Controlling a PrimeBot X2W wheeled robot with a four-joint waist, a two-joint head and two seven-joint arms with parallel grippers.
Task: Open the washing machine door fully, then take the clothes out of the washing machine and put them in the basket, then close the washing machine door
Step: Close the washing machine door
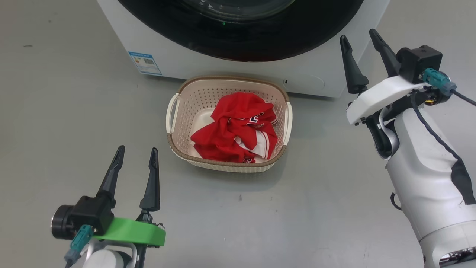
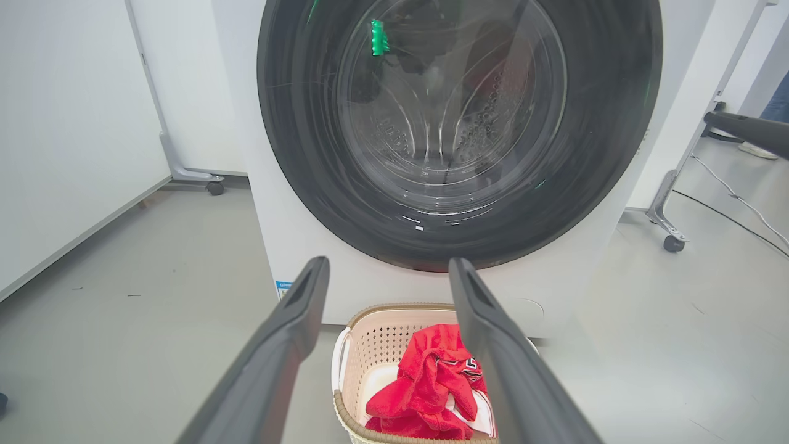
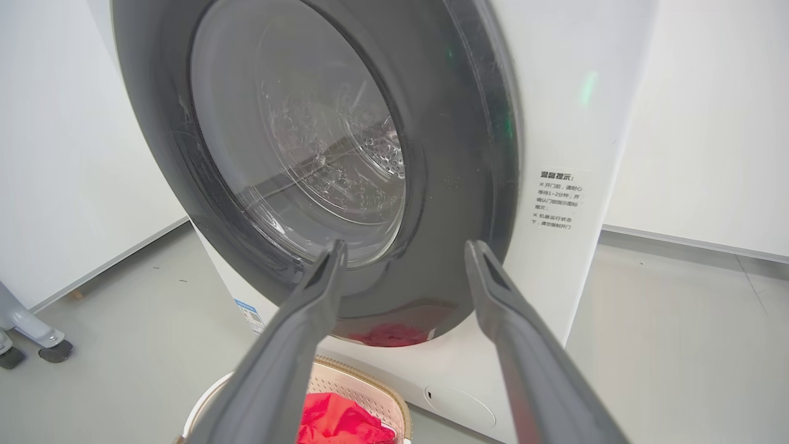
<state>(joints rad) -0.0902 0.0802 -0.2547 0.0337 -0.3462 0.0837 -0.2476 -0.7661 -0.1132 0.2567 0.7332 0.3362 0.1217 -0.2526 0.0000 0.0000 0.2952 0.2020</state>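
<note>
The washing machine (image 1: 178, 56) fills the 12 o'clock edge of the head view. It is a white box with a small blue label (image 1: 145, 63) on its lower front. The washing machine door (image 1: 267, 41) lies flat against that front. Its glossy black rim circles the clear glass bowl, and the left wrist view shows the perforated steel drum through the glass.

The basket (image 1: 227, 165) stands on the grey floor (image 1: 74, 111) just in front of the machine, at about 6 o'clock from the door. Its far rim is close to the machine's base. The clothes (image 1: 234, 126) lie bunched inside it, red cloth with white stripes and some white print showing. They sit mostly toward the basket's 3 o'clock side, leaving a bare patch of its bottom at 9 o'clock.

The left claw (image 1: 137, 149) hangs at 7 o'clock from the basket, well apart from it. Its two dark fingers are spread wide and hold nothing. The right claw (image 1: 357, 34) is raised at 2 o'clock from the basket, beside the machine's lower corner. Its fingers are also spread wide and empty, and touch neither the door nor the machine. In both wrist views the fingers point toward the door, with a red reflection low on its rim.
</note>
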